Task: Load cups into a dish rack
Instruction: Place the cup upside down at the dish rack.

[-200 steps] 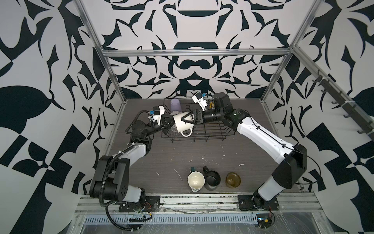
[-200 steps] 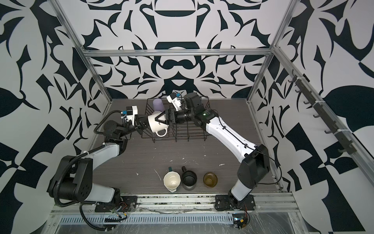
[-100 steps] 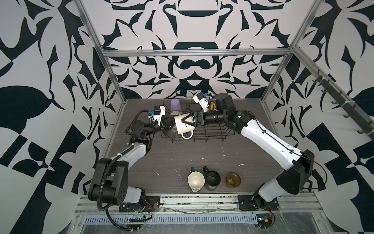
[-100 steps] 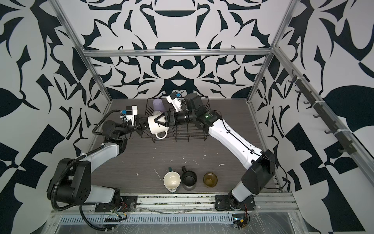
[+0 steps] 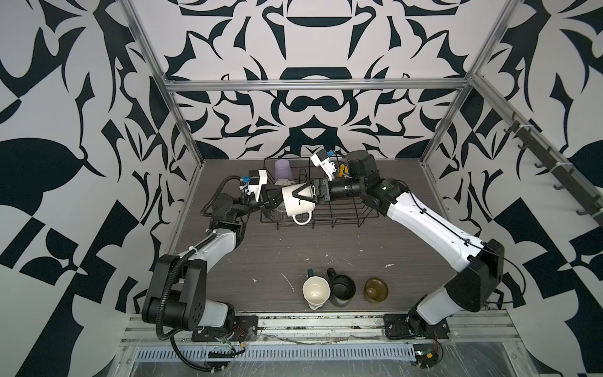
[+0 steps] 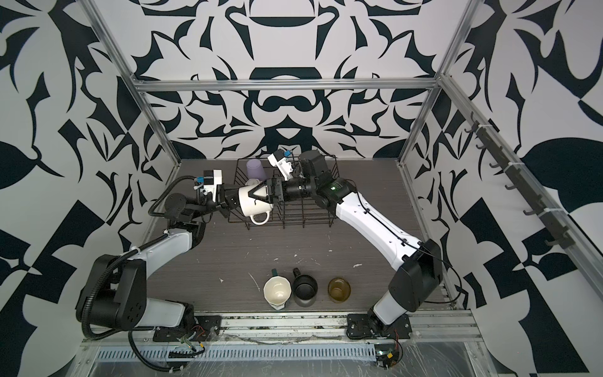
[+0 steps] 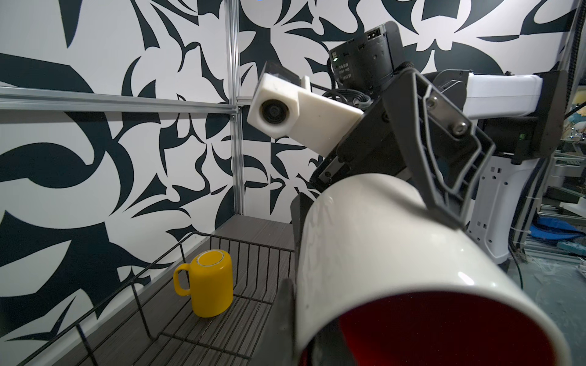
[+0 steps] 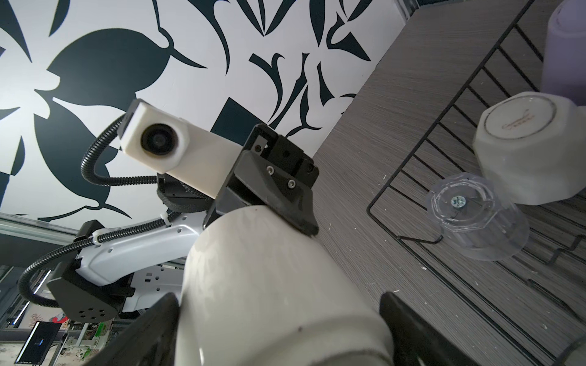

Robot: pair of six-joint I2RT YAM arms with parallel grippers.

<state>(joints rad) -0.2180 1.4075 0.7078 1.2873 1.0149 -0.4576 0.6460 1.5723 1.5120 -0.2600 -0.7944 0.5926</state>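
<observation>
A white mug with a red inside hangs on its side over the left end of the black wire dish rack. My left gripper is shut on its rim, one finger inside and one outside. My right gripper stands open, straddling the mug's base end, with a gap showing at one finger. Upside down in the rack stand a lilac tumbler, a white faceted mug, a clear glass and a yellow mug.
Near the table's front edge stand a teal mug with a cream inside, a black mug and an olive-brown cup. The right half of the rack holds only the yellow mug.
My right gripper has barely moved, its open fingers still over the mug's base end. The left gripper and the mug have barely moved.
</observation>
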